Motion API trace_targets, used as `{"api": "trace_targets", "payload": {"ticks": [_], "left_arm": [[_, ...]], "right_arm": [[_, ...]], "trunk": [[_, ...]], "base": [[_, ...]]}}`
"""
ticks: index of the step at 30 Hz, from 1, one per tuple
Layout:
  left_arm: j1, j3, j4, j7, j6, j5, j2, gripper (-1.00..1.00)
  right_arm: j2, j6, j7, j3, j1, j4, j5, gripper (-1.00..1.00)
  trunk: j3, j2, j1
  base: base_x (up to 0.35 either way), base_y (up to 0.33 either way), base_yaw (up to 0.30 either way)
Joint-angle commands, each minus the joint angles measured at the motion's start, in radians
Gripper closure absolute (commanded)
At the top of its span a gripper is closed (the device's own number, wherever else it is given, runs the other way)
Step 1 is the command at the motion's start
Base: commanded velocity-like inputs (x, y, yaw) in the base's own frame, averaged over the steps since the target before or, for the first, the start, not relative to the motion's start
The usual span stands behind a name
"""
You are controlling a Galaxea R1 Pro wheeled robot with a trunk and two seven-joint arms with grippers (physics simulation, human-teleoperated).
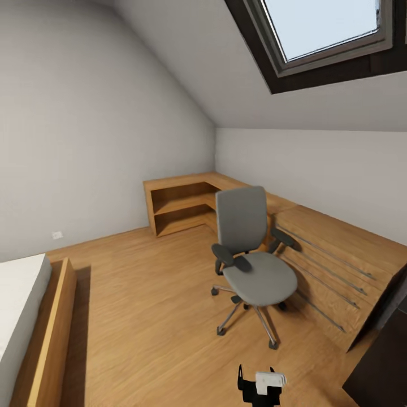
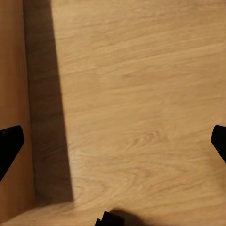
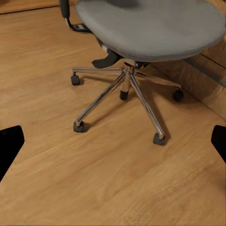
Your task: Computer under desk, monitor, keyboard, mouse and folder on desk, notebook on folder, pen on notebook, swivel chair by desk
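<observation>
The swivel chair (image 1: 251, 254) stands on the wood floor in the middle of the bedroom, its grey seat bare and its back toward the corner shelving. In the right wrist view its seat (image 3: 150, 28) and chrome base (image 3: 125, 89) lie close ahead of my right gripper (image 3: 113, 146), which is open with its black fingertips (image 3: 9, 146) far apart and nothing between them. My left gripper (image 2: 113, 146) is open too and looks down at bare floor beside a wooden bed frame (image 2: 12, 94). A black-and-white part of an arm (image 1: 261, 385) shows at the head view's lower edge.
A low wooden bed (image 1: 34, 328) with a white mattress fills the left side. Light-wood shelving (image 1: 181, 206) sits in the far corner, and a low wooden unit (image 1: 339, 265) runs along the right wall. A dark block (image 1: 381, 367) is at the lower right. A skylight (image 1: 328, 28) is overhead.
</observation>
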Motion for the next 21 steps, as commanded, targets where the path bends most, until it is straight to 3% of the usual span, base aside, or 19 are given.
{"api": "trace_targets", "payload": {"ticks": [1,12,21], "left_arm": [[-0.001,0.004,0.001,-0.001,-0.004,0.001,-0.001,-1.00],[-0.001,0.003,0.001,-0.001,-0.006,0.000,0.000,-1.00],[-0.001,0.003,0.002,-0.001,-0.007,0.000,-0.002,-1.00]], "right_arm": [[0.000,0.000,-0.009,0.009,0.000,-0.001,-0.002,-1.00],[0.000,0.002,-0.008,0.009,0.000,-0.001,0.000,-1.00],[0.000,0.002,-0.008,0.009,0.000,-0.001,0.000,-1.00]], "trunk": [[-0.001,0.000,0.000],[-0.001,0.000,0.000],[-0.001,0.000,0.000]], "base": [[0.261,0.000,0.289],[0.270,0.000,0.289],[0.054,0.000,0.289]]}}
